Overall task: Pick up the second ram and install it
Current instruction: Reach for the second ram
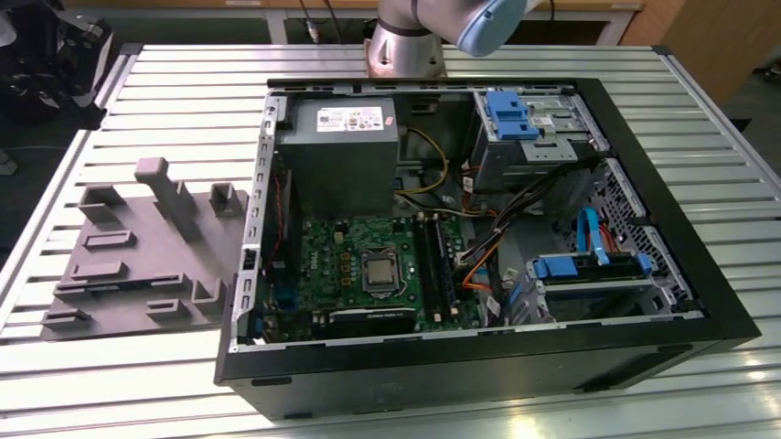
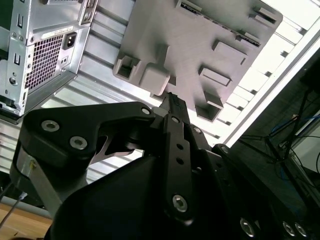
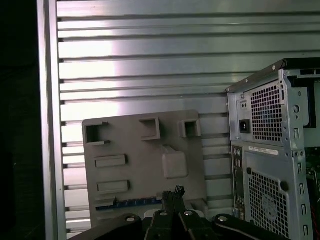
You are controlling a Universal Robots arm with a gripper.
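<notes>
We find the second ram point(image 3: 130, 202) lying in the grey block point(image 3: 145, 165), along the side of the block that faces away from the desk point(image 3: 150, 50) edge where the arm point(image 1: 409, 37) is mounted. Its long axis runs parallel to the desk's slats, so one end points at the computer case point(image 3: 270, 165) and the other at the desk edge on the exterior view's left. In the first wrist view the tool point(image 3: 175, 192) hangs well above the block, its tip over the stick's case-side end, so the stick stretches away from the case beneath it. We judge the tool narrow, its tips drawn together with nothing between them. The wrist is raised and looks down on the block.
</notes>
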